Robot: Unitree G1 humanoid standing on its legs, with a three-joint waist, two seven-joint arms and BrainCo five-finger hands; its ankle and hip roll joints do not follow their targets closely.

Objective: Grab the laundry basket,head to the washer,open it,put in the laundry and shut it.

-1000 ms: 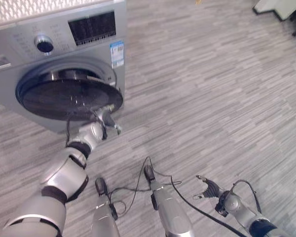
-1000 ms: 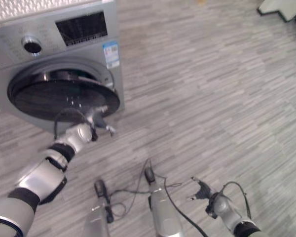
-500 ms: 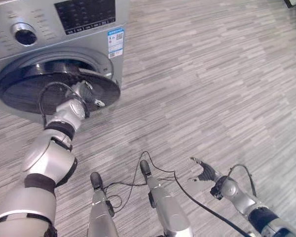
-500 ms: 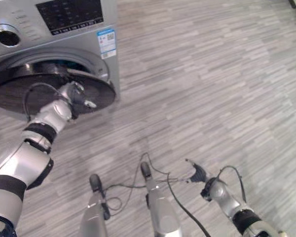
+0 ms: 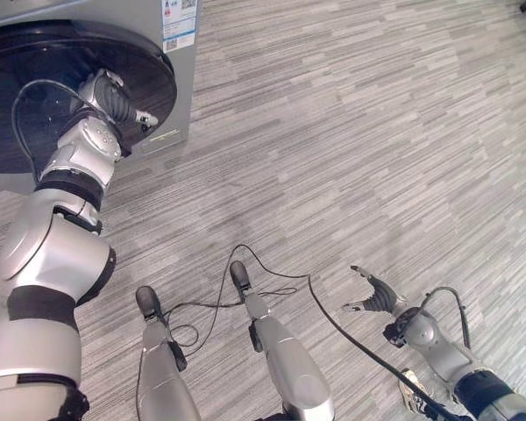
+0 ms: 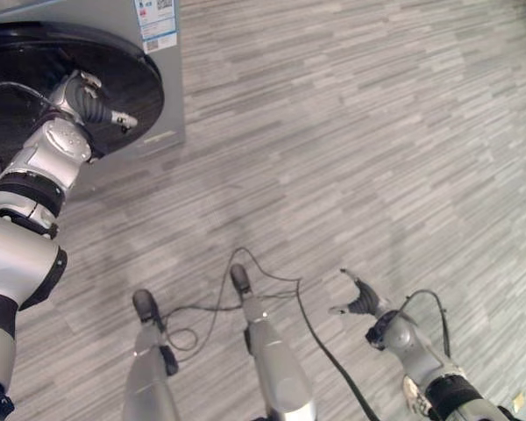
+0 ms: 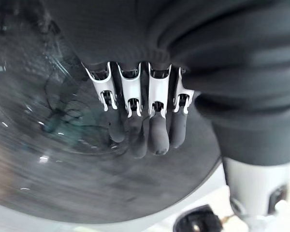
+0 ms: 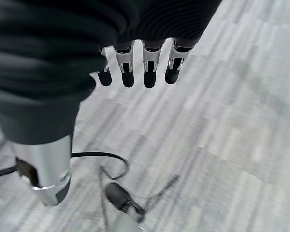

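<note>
The grey washer (image 5: 179, 96) stands at the upper left, and its round dark door (image 5: 35, 123) faces me. My left hand (image 5: 114, 98) lies against the right part of that door. In the left wrist view its fingers (image 7: 150, 128) are straight, with their tips pressing on the dark glass (image 7: 48, 111). My right hand (image 5: 377, 296) hangs low at the right above the floor, its fingers (image 8: 135, 72) relaxed and holding nothing.
Grey wood-grain floor (image 5: 359, 132) stretches wide to the right of the washer and in front of it. The washer's right corner (image 5: 193, 79) is the nearest edge to my left arm.
The camera has tipped down and right, so the washer now sits higher and further left. My left hand has gone from the door's lower rim onto its face. The right hand hardly moved.
</note>
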